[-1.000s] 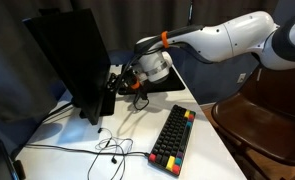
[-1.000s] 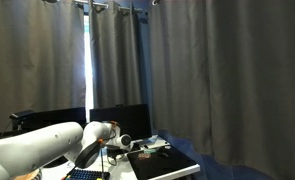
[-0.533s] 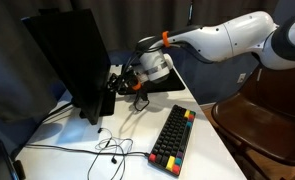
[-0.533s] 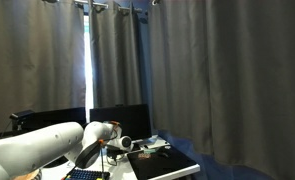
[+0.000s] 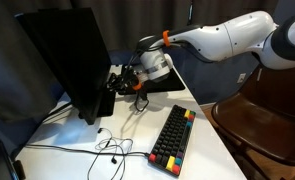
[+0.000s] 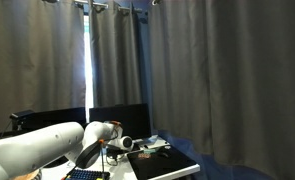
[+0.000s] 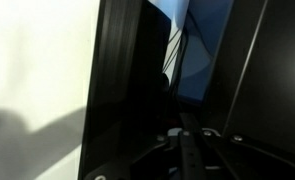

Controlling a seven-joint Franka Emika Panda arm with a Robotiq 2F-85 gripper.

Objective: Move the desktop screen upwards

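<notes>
The desktop screen (image 5: 69, 58) is a large black monitor on a black stand at the left of the white table (image 5: 62, 162). It is seen from the side and leans back. My gripper (image 5: 111, 86) is at its lower right edge, and its fingers appear closed against that edge. The wrist view is dark except at the bright left. There the stand's black base (image 7: 127, 90) fills the middle, close to the jaws (image 7: 183, 135). In an exterior view the white arm (image 6: 42, 148) reaches toward the dark screen (image 6: 117, 118).
A black keyboard with colourful keys (image 5: 174, 138) lies at the front right of the table. Loose black cables (image 5: 109, 150) trail in front of the stand. A brown chair (image 5: 267, 118) stands to the right. Dark curtains hang behind.
The screen's top edge has stayed in about the same place. The gripper has stayed at the screen's lower edge.
</notes>
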